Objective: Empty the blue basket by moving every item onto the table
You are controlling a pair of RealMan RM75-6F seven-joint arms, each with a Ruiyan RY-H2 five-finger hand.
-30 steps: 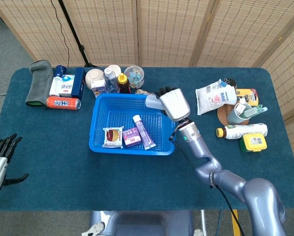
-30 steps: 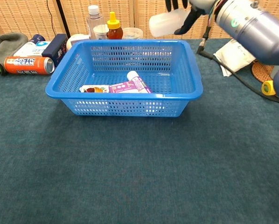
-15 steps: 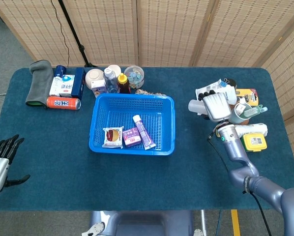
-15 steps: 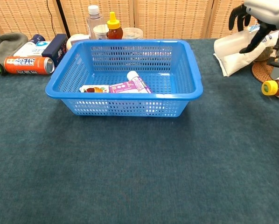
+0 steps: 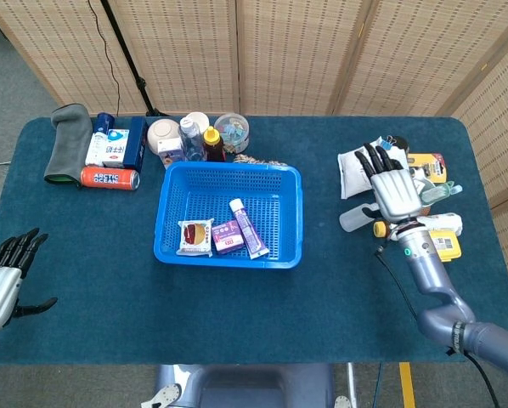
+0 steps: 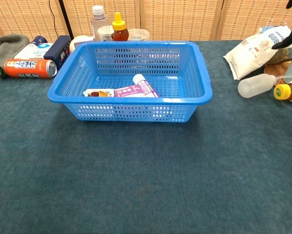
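Right robot hand point(image 5: 396, 192) hovers with fingers spread and nothing held, above a translucent white bottle point(image 5: 357, 218) lying on the surface point(image 5: 93, 246) beside a white pouch point(image 5: 358, 168). Left robot hand point(image 5: 2, 284) rests open and empty at the near left edge. Inside the blue basket point(image 5: 171, 195) lie a toothpaste tube point(image 5: 248, 228), a purple packet point(image 5: 226, 237) and a snack pack point(image 5: 194, 237).

The blue basket point(image 5: 228, 212) sits in the middle of the table point(image 5: 93, 255), the right way up, with holes all over its sides. Three things lie flat at its front: a small snack pack point(image 5: 194, 237) on the left, a purple box point(image 5: 226, 237) touching it, and a white and purple tube point(image 5: 248, 228) lying slanted on the right. A cloudy white bottle point(image 5: 356, 218) lies on its side on the table, well to the right of the basket.
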